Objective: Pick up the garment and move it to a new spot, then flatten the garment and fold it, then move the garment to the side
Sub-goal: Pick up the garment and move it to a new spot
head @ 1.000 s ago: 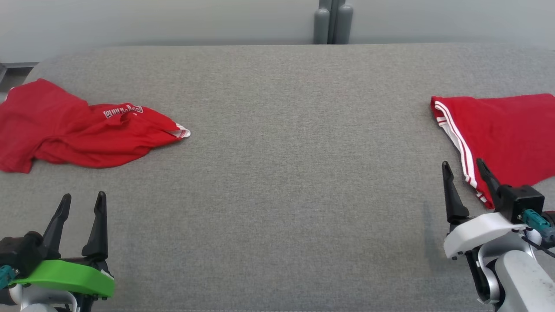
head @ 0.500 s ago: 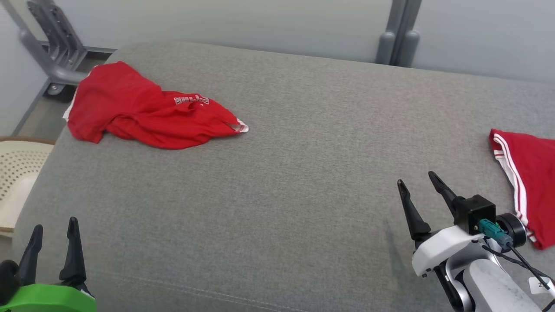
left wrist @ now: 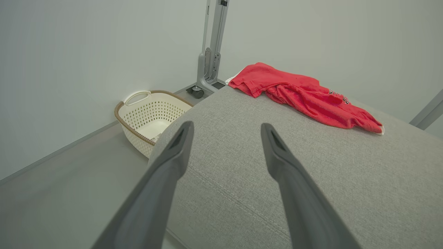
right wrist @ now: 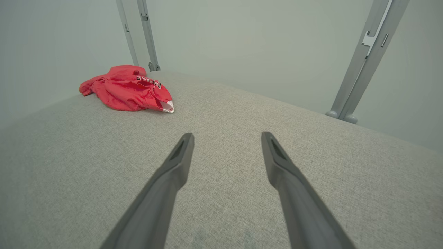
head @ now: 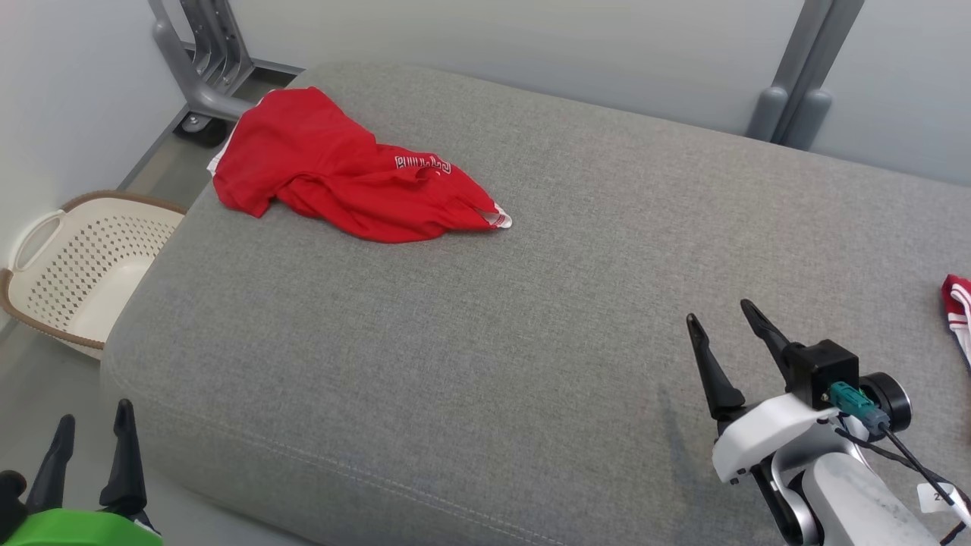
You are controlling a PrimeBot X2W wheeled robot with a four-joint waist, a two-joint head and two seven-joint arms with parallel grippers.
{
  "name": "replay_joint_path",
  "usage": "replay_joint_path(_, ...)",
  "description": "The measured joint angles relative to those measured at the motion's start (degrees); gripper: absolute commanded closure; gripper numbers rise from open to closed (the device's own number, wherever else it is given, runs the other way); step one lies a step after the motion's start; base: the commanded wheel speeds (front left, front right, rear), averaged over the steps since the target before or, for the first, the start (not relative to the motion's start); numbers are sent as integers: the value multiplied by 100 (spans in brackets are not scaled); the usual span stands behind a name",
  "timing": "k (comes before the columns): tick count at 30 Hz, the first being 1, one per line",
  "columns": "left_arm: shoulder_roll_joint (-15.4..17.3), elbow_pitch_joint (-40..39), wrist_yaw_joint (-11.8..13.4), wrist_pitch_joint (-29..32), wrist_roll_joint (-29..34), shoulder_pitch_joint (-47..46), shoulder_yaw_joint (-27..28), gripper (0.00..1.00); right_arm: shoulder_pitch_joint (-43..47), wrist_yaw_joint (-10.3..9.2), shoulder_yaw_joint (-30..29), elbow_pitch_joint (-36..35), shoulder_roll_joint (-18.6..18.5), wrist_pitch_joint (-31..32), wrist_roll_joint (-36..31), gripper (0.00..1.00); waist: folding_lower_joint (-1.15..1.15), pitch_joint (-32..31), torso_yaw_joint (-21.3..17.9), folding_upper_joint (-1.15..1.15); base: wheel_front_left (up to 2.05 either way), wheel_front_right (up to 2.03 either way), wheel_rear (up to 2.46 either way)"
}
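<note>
A crumpled red garment (head: 345, 182) with white lettering lies at the far left corner of the grey padded table (head: 531, 303). It also appears in the left wrist view as a garment (left wrist: 304, 98) and in the right wrist view as a garment (right wrist: 128, 90). My left gripper (head: 95, 436) hangs open off the table's near left corner, far from the cloth. My right gripper (head: 721, 318) stands open over the table's near right part with nothing between its fingers.
A cream perforated laundry basket (head: 76, 273) sits on the floor left of the table, also in the left wrist view (left wrist: 148, 117). A second red garment with white stripes (head: 960, 311) lies at the right edge. Grey metal posts (head: 796, 83) stand behind.
The head camera has swung left, so the crumpled garment sits nearer the middle and the basket has come into view. Both grippers stay open and empty.
</note>
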Motion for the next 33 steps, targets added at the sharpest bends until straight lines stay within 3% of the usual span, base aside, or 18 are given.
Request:
replay_joint_path(4, 8, 172, -123, 265, -87, -257, -201, 0, -4, -48, -56, -102, -27, 109, -1, 0, 0, 171, 3, 0, 0, 0, 0)
replay_joint_path(10, 47, 637, -123, 891, -263, -1379, -320, 0, -143, -48, -10, -237, -89, 286, -127, 0, 0, 578, -92, 0, 0, 0, 0)
replay_joint_path(20, -31, 1484, -63, 1745, -840, -2897, -124, 0, -575, -46, 224, -680, -126, 590, -417, 0, 0, 1371, -423, 0, 0, 0, 0)
replay_joint_path(33, -80, 2089, -64, 2090, -1335, -4140, 210, 0, -1032, -105, 145, -1338, -333, 889, -746, 0, 0, 2349, -930, 0, 0, 0, 0)
